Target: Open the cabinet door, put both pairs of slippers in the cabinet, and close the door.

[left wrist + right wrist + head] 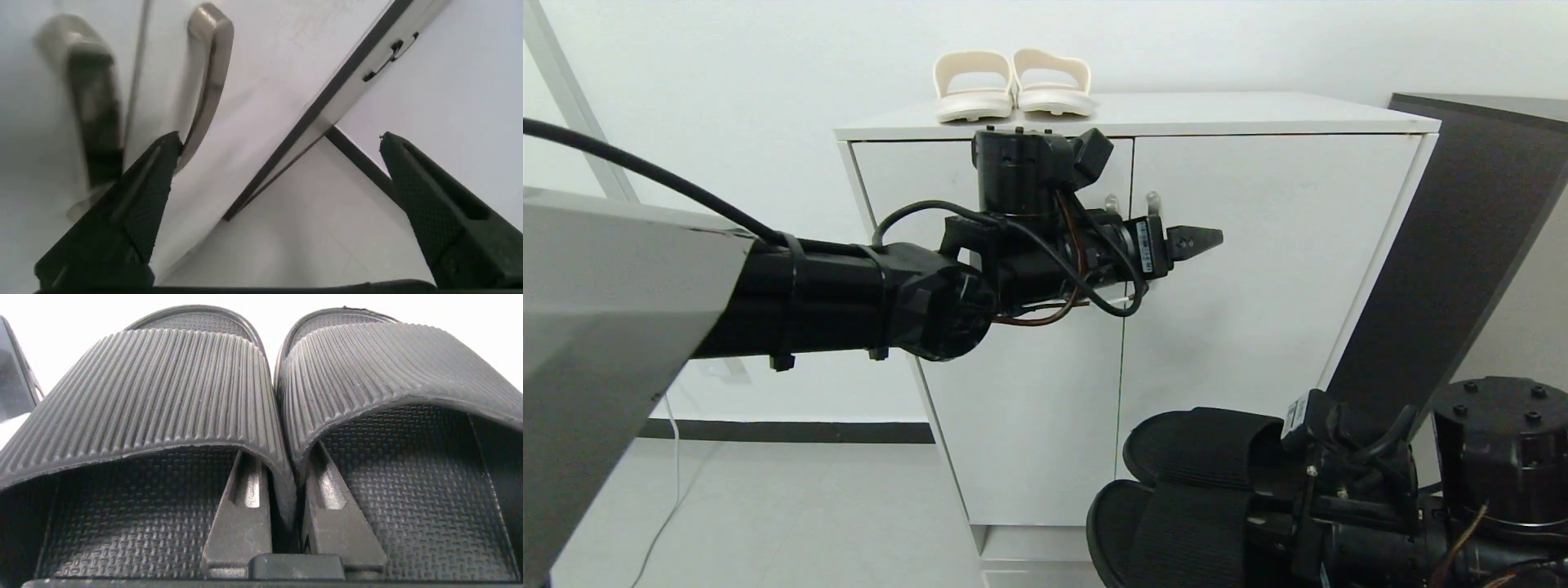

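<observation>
Black left hand (1207, 239) spread beside handles (208, 73), right hand (286, 518) pinching slippers (163, 384)

We see bright, even light on the white two-door cabinet (1258, 286), shadows faint. The curved metal door handles (206, 77) blur close up; the black ribbed rubber slippers (163, 400) look sharp.

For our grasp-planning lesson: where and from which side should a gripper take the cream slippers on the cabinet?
Probably pinch the cream slippers by their adjoining inner strap walls, fingers in the two openings, from the front: both openings face that way, sides touching.
</observation>
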Controlling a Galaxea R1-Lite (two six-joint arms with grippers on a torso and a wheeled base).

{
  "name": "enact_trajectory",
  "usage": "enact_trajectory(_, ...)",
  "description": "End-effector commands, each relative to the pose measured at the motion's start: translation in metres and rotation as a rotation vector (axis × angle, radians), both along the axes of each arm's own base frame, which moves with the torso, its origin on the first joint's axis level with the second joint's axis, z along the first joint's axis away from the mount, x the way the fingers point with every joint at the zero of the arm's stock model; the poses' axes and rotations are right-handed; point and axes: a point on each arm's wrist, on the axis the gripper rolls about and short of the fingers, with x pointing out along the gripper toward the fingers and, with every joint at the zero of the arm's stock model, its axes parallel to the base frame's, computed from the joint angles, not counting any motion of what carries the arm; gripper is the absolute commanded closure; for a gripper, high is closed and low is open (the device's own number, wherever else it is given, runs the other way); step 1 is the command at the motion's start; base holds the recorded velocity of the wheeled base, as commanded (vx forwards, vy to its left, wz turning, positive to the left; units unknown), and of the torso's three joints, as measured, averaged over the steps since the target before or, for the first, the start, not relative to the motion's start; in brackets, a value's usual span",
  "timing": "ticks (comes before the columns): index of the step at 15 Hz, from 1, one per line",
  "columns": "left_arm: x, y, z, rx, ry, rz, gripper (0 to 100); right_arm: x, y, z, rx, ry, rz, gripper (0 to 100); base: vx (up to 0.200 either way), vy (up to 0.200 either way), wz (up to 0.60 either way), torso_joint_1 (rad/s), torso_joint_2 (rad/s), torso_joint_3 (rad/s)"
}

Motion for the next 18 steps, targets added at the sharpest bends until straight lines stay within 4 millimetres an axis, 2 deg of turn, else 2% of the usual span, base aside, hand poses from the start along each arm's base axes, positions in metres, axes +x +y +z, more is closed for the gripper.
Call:
enact_trajectory(1, 0.010, -0.007, -0.007, 0.002, 0.005, 0.001, 0, 0.000, 0.000, 0.000, -0.001, 0.000, 0.001, 100, 0.000, 0.000, 0.00, 0.000, 0.00, 0.000)
enact_trajectory(2, 0.010, -0.007, -0.007, 0.002, 0.006, 0.001, 100, 0.000, 0.000, 0.000, -0.001, 0.000, 0.001, 100, 0.000, 0.000, 0.00, 0.000, 0.00, 0.000)
enact_trajectory(6, 0.007, -0.004, -0.005, 0.000, 0.006, -0.002, 100, -0.002, 0.000, -0.002, -0.004, 0.004, 0.005, 100, 0.000, 0.000, 0.00, 0.000, 0.00, 0.000)
enact_trajectory(8, -0.001, 0.002, -0.011, 0.016, 0.026, 0.000, 100, -0.004, 0.001, -0.004, -0.008, 0.011, 0.022, 100, 0.000, 0.000, 0.00, 0.000, 0.00, 0.000)
enact_trajectory(12, -0.036, 0.016, -0.012, 0.024, 0.028, -0.031, 100, -0.016, -0.004, -0.007, -0.002, 0.029, 0.121, 100, 0.000, 0.000, 0.00, 0.000, 0.00, 0.000)
enact_trajectory(16, -0.074, 0.036, 0.000, 0.010, 0.010, -0.054, 100, -0.017, -0.005, -0.010, -0.015, 0.024, 0.127, 100, 0.000, 0.000, 0.00, 0.000, 0.00, 0.000)
enact_trajectory(18, -0.086, 0.046, 0.007, -0.001, -0.002, -0.048, 100, -0.017, -0.005, -0.010, -0.017, 0.023, 0.127, 100, 0.000, 0.000, 0.00, 0.000, 0.00, 0.000)
